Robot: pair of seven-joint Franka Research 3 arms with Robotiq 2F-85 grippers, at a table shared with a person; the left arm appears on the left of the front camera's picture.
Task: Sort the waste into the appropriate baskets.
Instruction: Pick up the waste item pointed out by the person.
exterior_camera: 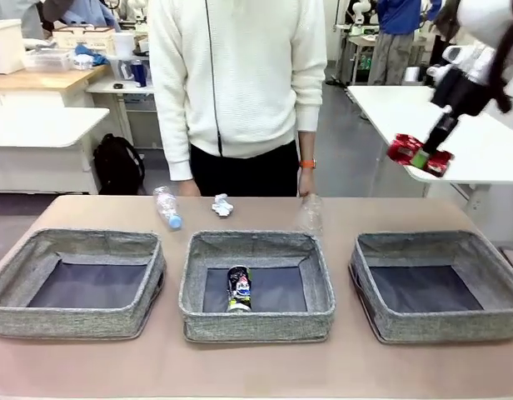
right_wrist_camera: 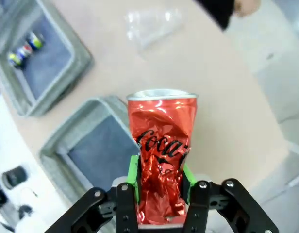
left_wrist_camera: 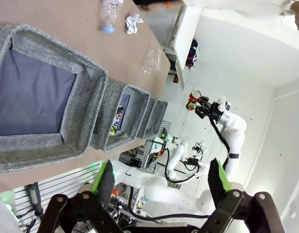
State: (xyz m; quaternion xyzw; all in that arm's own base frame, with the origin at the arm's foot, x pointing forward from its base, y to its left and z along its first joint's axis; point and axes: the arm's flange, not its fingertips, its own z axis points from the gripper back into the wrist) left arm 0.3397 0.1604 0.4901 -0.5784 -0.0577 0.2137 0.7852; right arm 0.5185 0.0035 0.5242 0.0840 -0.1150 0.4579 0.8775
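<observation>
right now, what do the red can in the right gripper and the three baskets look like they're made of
The crushed red can: thin metal, probably aluminium, glossy print; sharp creases, bare silvery rim. The baskets: matte grey woven fabric; speckled weave, soft bowed walls. Floors look like smoother dark cloth.

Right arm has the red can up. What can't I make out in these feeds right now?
- Right wrist view: the crushed red can in the right gripper covers part of the right basket under it.
- Same view: the clear cup is a blur.
- Left wrist view: the nearer baskets' walls hide the right basket's floor.
- Front view: the dark can's print is too small to read.
</observation>
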